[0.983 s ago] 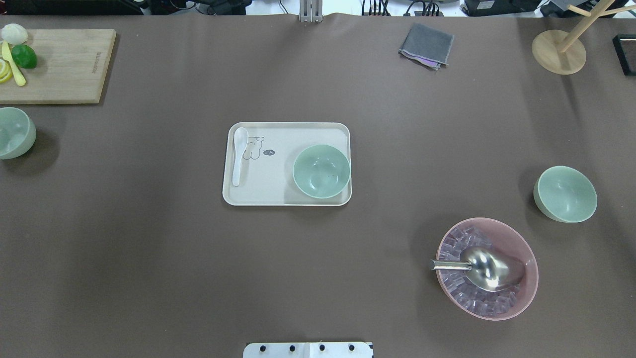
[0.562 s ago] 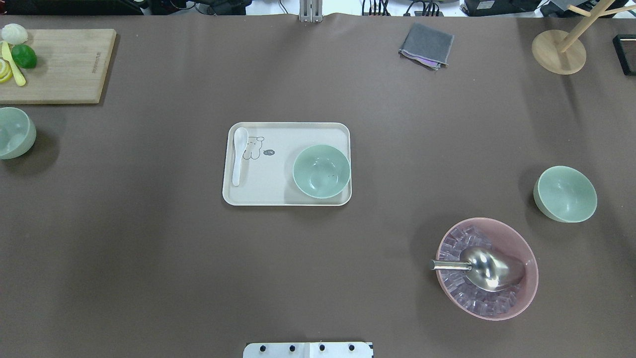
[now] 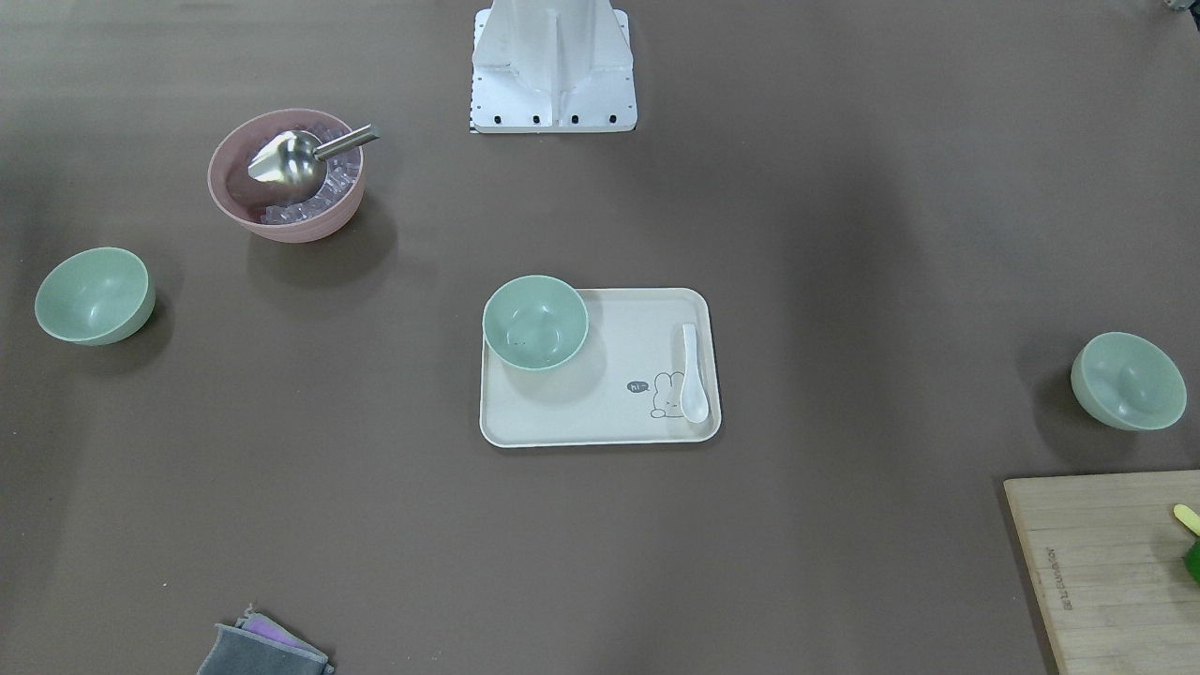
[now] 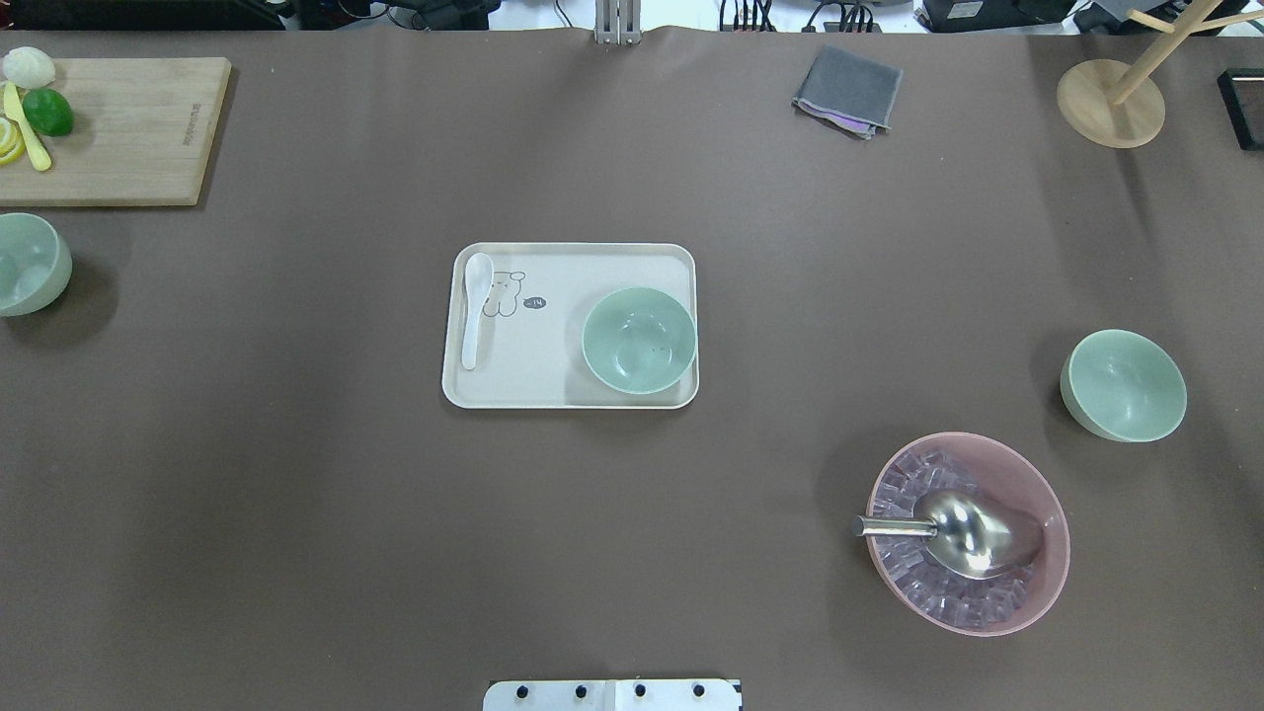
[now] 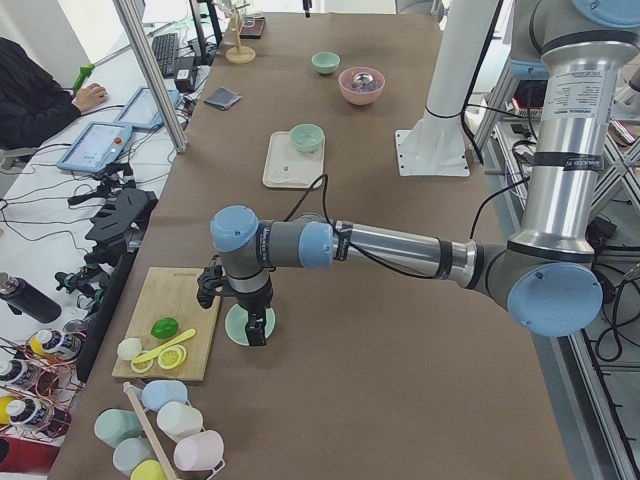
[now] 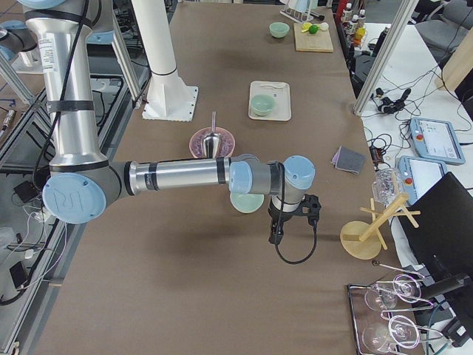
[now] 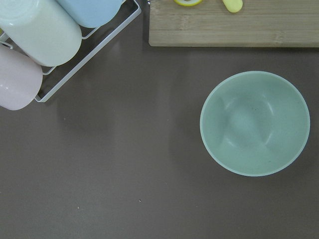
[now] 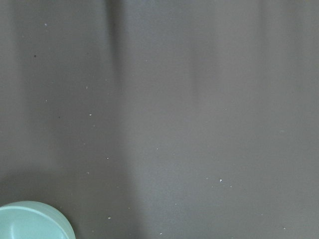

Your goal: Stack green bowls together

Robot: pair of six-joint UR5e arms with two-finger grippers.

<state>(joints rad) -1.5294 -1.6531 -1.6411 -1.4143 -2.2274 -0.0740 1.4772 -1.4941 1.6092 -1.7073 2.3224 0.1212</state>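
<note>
Brown matting covers the table (image 4: 296,513), and we see the three green bowls set well apart on it, none stacked yet. Our left gripper (image 5: 256,330) hangs well above the left bowl (image 5: 236,325), which stands upright just beside the cutting board (image 5: 185,300). From the left wrist camera, that bowl (image 7: 254,123) sits off to one side of the view's middle, empty, with the board's edge (image 7: 224,30) beyond it. Only a side view shows this gripper, so we cannot tell how far its fingers are parted, but they do not touch the bowl.

Our right gripper (image 6: 274,235) points down at bare matting, with the right bowl (image 6: 246,203) near it, on the side toward the robot's base. The right wrist camera catches only a slice of that bowl's rim (image 8: 30,221) in a corner. Again we cannot tell how wide this gripper stands.

Between the two grippers, well away from both, the middle bowl (image 4: 639,340) rests on one end of a cream tray (image 4: 573,259), with a white spoon (image 4: 475,306) at the tray's other end. A pink bowl (image 4: 1049,583) holding a metal scoop (image 4: 973,533) stands near the right bowl.
</note>
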